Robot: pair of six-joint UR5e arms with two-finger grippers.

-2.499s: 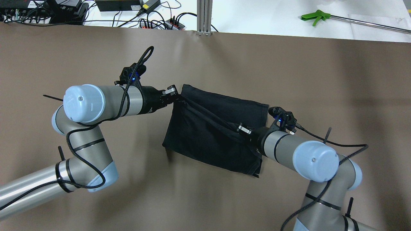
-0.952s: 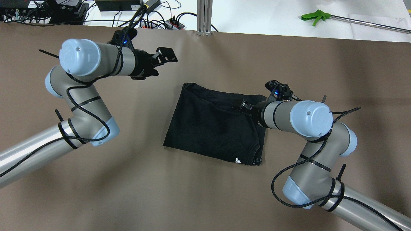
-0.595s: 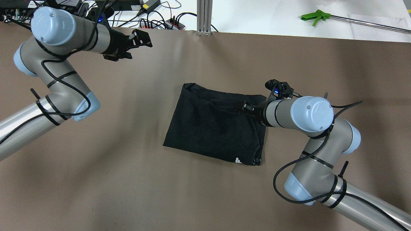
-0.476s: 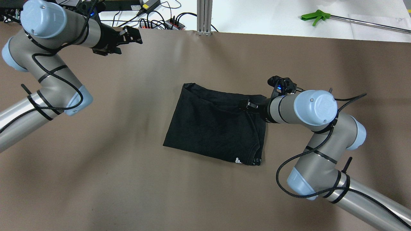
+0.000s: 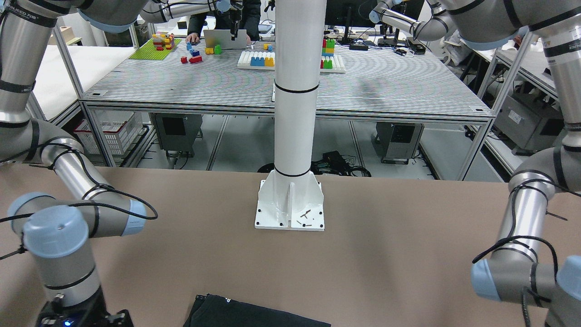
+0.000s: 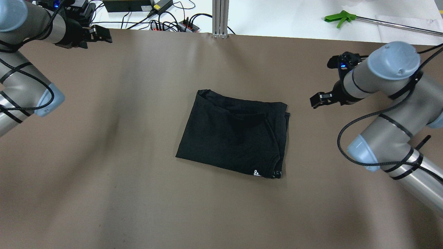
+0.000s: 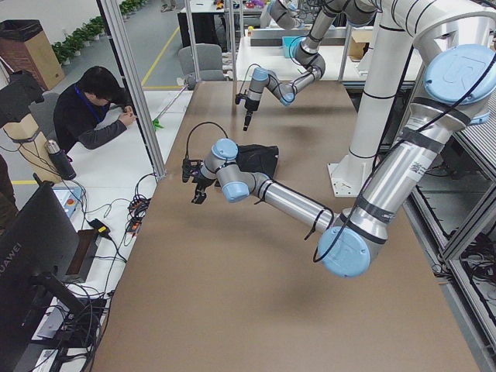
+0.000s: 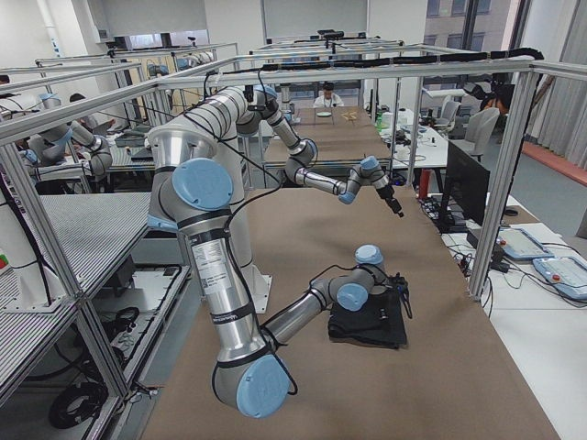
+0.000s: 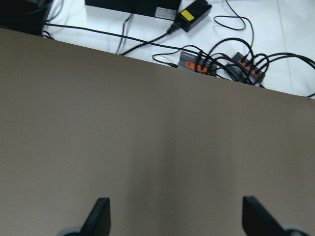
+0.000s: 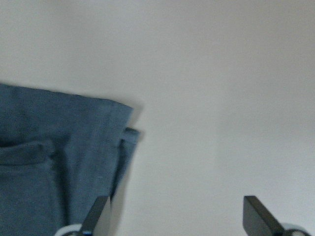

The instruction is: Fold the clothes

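Black matte clothes (image 6: 233, 133), folded, layered rectangle

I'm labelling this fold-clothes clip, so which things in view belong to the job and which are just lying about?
Part of the job:
black garment, lying folded on the table
left gripper, open and empty
right gripper, open and empty

Just lying about, beyond the table's far edge:
green-handled grabber
power strips with cables
black adapter with a yellow label

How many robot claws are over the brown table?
2. The left gripper, open, near the table edge, far left; the right gripper, open, beside the black garment. Neither is hidden.
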